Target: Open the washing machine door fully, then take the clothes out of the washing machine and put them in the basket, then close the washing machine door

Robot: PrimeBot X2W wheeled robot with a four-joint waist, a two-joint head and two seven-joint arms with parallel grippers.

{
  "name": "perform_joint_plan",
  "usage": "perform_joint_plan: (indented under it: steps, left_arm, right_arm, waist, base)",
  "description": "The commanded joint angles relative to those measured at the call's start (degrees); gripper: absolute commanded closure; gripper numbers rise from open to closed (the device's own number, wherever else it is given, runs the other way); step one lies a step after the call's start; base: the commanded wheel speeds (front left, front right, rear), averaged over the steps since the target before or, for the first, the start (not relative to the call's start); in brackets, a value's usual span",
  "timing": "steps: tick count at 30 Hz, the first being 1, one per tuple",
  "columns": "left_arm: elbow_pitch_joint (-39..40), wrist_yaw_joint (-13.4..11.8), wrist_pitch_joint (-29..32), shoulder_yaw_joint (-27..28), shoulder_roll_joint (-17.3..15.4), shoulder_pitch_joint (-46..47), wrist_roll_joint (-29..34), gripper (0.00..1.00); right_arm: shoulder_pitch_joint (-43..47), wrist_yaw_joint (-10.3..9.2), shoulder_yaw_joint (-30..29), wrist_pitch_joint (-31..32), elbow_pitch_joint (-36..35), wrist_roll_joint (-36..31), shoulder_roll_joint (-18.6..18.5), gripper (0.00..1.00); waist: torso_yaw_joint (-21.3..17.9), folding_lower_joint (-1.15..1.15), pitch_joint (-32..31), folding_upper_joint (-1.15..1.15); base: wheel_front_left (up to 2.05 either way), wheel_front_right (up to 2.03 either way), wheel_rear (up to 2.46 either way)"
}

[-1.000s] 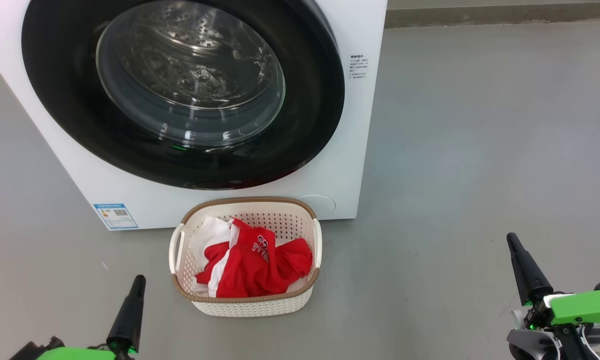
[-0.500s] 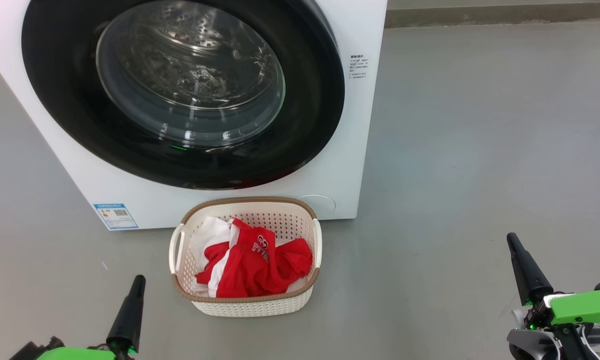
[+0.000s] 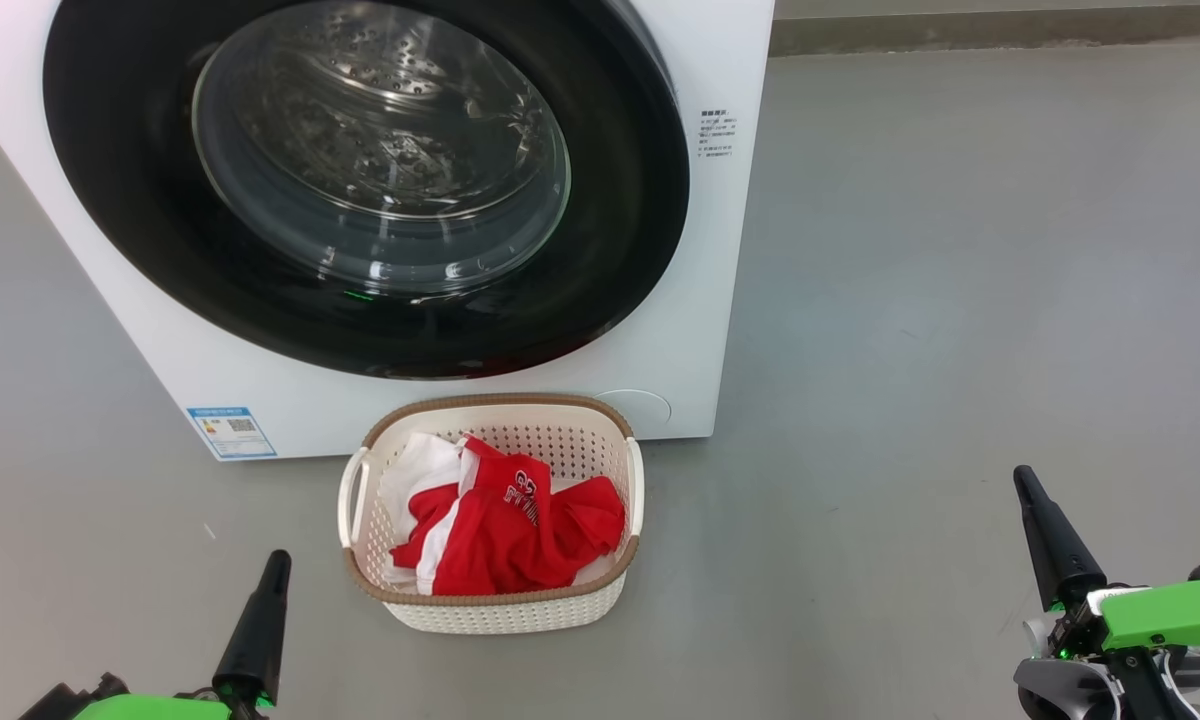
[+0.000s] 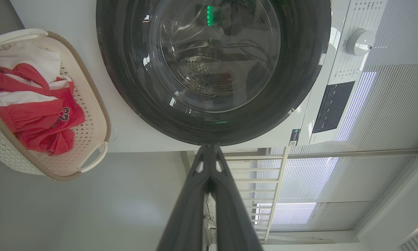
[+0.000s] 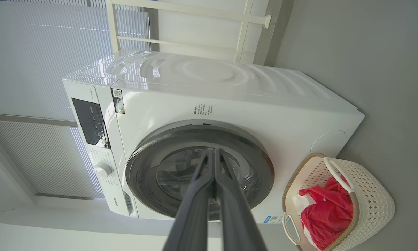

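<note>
Cream basket right of left tool

The basket stood on the floor directly before the washing machine; the clothes lay in the basket.

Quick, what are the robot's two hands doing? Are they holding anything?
Left gripper, long dark fingers: shut, holding nothing.
Right gripper, long dark fingers: shut, holding nothing.
</note>
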State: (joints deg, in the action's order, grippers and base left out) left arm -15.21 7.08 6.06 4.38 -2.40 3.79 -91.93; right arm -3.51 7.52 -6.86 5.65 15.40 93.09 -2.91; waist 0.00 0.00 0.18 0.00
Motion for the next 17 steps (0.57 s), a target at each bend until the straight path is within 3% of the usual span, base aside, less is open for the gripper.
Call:
perform_joint_plan:
  steps: [1, 17]
  left_arm:
    - [1.17, 0.41, 0.38, 2.09, -0.56, 2.39, -0.28, 1.00]
    - [1.17, 0.41, 0.41, 2.12, -0.54, 2.39, -0.26, 1.00]
  right_arm:
    - [-2.63, -0.03, 0.83, 0.44, -1.40, -0.52, -0.35, 1.00]
    - [-2.64, -0.03, 0.72, 0.53, -1.39, -0.62, -0.27, 1.00]
  waist:
    - [0.00, 0.00, 0.00, 0.00]
    - [0.00, 0.00, 0.00, 0.00]
  base:
    - [0.00, 0.00, 0.00]
    - [0.00, 0.00, 0.00]
